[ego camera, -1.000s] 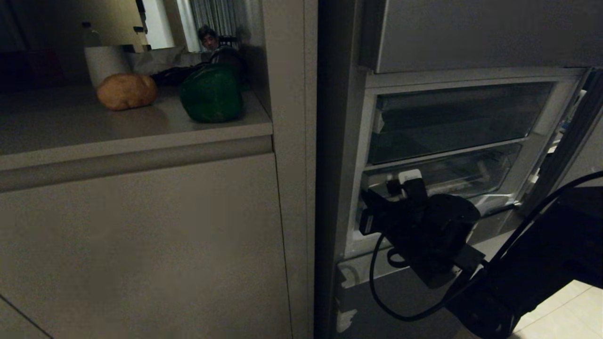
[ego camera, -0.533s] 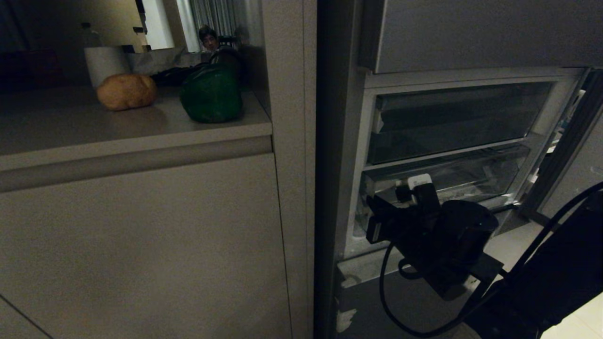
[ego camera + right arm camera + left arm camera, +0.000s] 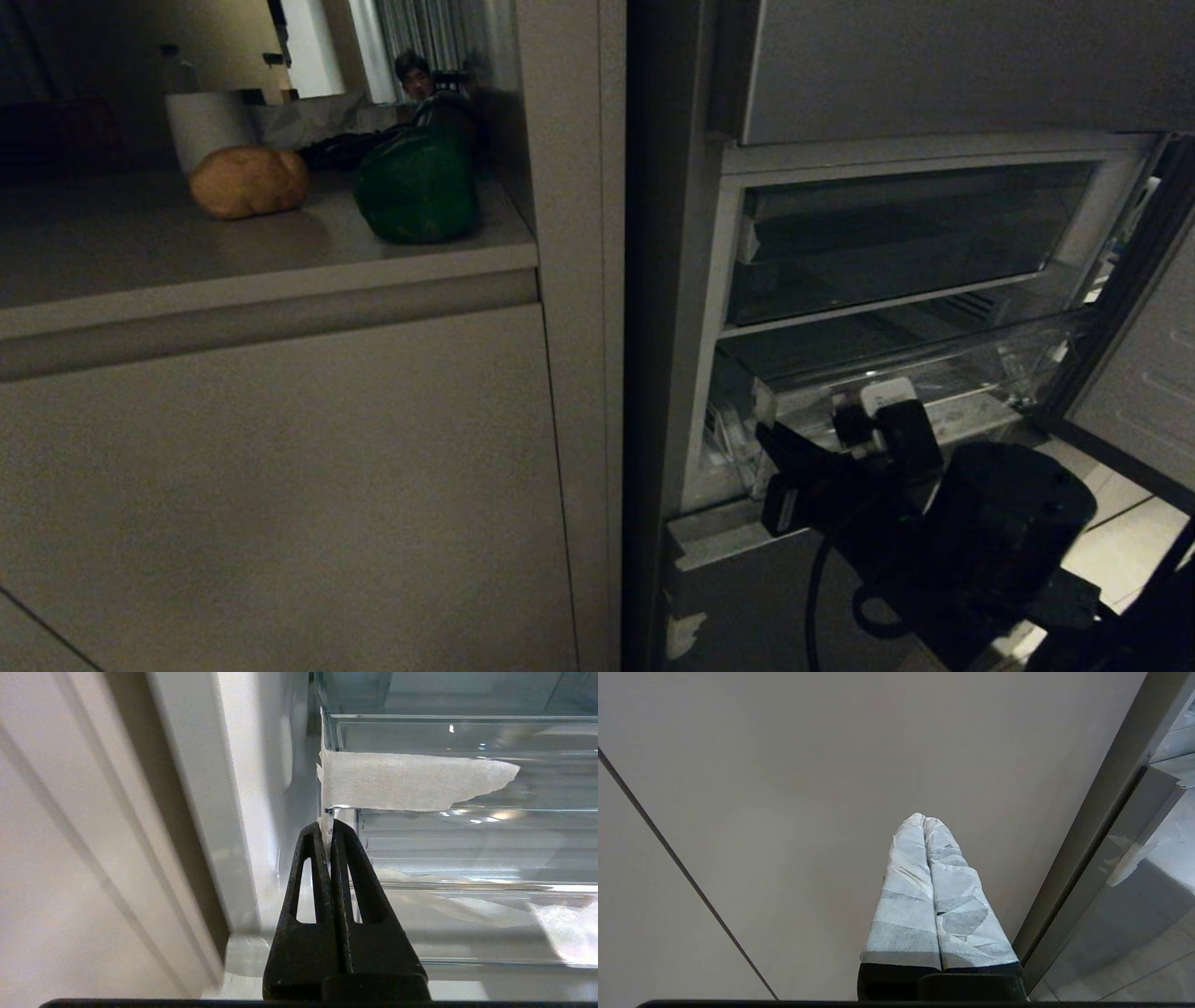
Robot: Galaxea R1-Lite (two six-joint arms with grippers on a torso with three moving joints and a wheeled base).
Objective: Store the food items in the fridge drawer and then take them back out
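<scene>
Head view: the fridge drawer stands pulled partway out of its pale frame, its clear front hanging over the lower dark panel, with a strip of open floor off to its right. The right gripper is at the drawer's left front corner, fingers pressed together and pinching a thin tab of white tape stuck along the clear front wall; from the wrist you can see the tab caught between the black tips. A narrow gap runs between that corner and the fridge's inner side wall, so there is little room on that flank. Much of the drawer's front is hidden behind the black wrist and its cable, and whether anything lies inside the bin is hard to make out through the glare. The potato sits well away on the countertop, beside a green pepper, both back from the counter's front edge. A white cylinder stands behind the potato, its top cut by shadow. The left gripper, fingers wrapped in pale tape and closed on nothing, hangs facing a plain cabinet door. A person shows dimly far behind the counter. No writing can be read anywhere.
</scene>
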